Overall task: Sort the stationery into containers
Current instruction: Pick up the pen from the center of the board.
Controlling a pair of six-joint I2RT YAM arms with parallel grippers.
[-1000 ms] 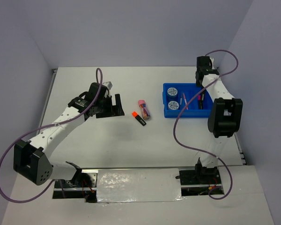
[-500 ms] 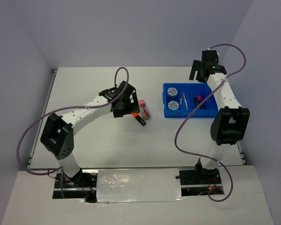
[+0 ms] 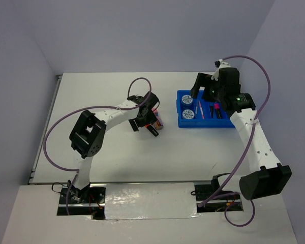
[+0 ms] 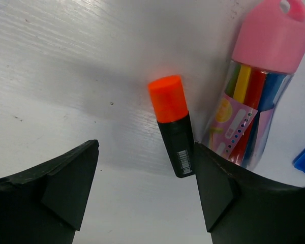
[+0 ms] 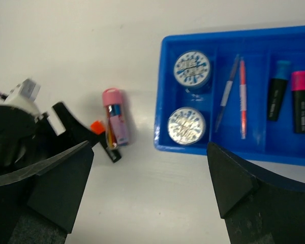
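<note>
A black highlighter with an orange cap (image 4: 172,129) lies on the white table beside a clear tube with a pink cap (image 4: 258,96). My left gripper (image 4: 145,190) hangs open just over the highlighter's black end, which sits close to the right finger (image 4: 229,193). The blue tray (image 5: 160,91) holds two tape rolls (image 5: 192,68) (image 5: 186,125), a grey pen (image 5: 226,94), a pink pen (image 5: 242,99), and blue-capped (image 5: 278,90) and pink-capped (image 5: 300,100) highlighters. My right gripper (image 3: 203,90) is open and empty, high above the tray's left part.
The tray (image 3: 206,125) stands at the back right of the table, the tube (image 3: 158,121) and highlighter (image 3: 153,130) left of it near the middle. The left gripper (image 3: 142,120) crowds those two items. Grey walls close in the table's back and sides.
My left arm has swung right and come down over the orange-capped highlighter. My right arm has moved from behind the tray to above its left part, jaws wide.
</note>
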